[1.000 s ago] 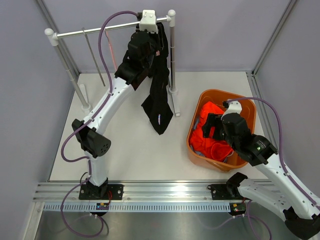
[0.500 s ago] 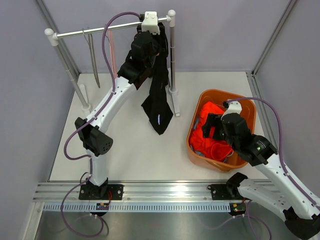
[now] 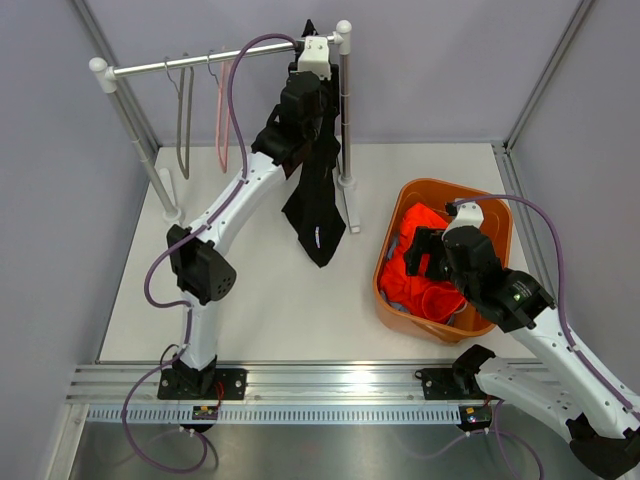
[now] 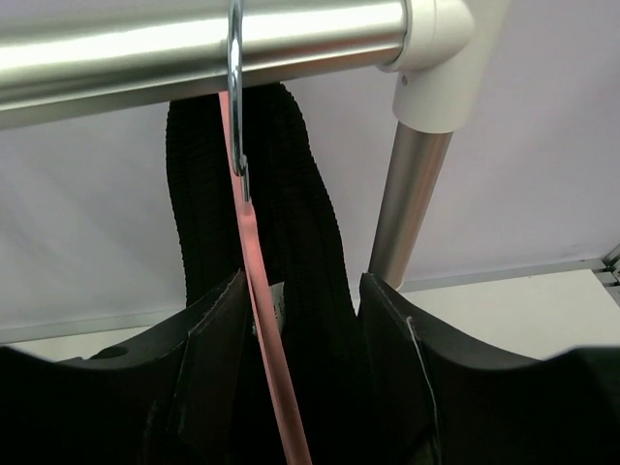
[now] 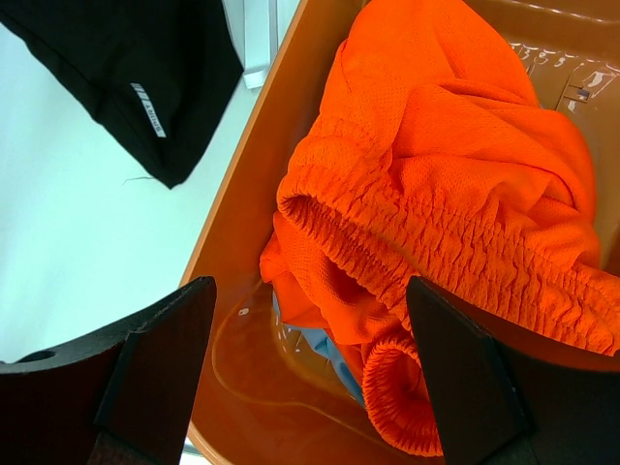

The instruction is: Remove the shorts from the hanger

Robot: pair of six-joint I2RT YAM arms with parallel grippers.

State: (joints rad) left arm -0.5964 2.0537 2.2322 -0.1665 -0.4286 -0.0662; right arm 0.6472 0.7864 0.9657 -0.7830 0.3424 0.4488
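Left gripper [image 4: 300, 295] risen against rail [image 4: 126, 48] end, clasping black shorts [image 4: 302, 189].

No words or numbers can be read anywhere. The black shorts [image 5: 116, 58] have a small white mark [image 5: 147, 108] near the bottom edge. It looks like a few slanted stripes with a tiny word next to them, but the letters are too small to read. In the top view it is only a white speck.

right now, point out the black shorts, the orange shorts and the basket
black shorts [image 3: 315, 215], top view, lower hanging end
orange shorts [image 5: 455, 194], right wrist view, middle of the fabric
basket [image 5: 242, 203], right wrist view, left inner wall
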